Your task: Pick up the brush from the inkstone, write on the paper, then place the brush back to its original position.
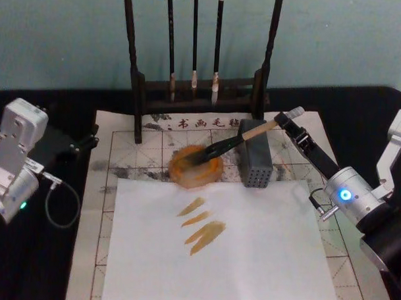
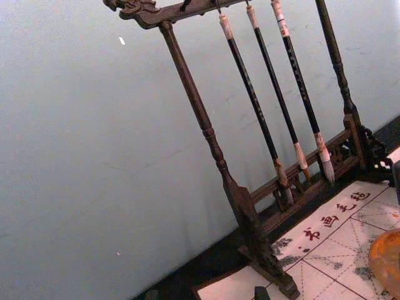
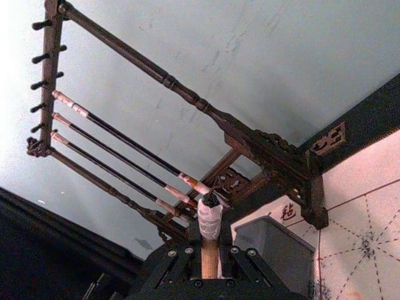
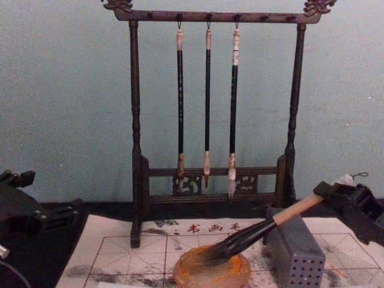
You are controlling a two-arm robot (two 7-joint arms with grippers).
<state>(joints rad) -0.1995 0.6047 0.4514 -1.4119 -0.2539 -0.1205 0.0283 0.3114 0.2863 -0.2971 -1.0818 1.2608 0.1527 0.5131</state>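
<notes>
The brush [image 1: 257, 132] lies slanted, its dark bristles down on the amber inkstone [image 1: 213, 178] and its tan handle leaning on a grey box. My right gripper [image 1: 284, 120] is shut on the handle just below the white wrapped end. In the chest view the brush [image 4: 294, 210] slopes down from the right gripper [image 4: 327, 192] to the inkstone [image 4: 237, 273]. In the right wrist view the handle [image 3: 209, 247] stands between the fingers. The gridded paper [image 1: 100, 186] carries a plain white sheet [image 1: 249, 257] with three amber strokes. My left gripper [image 1: 89, 143] is parked at the paper's left edge.
The grey perforated box [image 1: 256, 162] stands right of the inkstone, under the brush handle. A dark wooden rack [image 4: 207, 171] with three thin hanging brushes [image 4: 207, 102] stands at the back of the paper. The table around it is black.
</notes>
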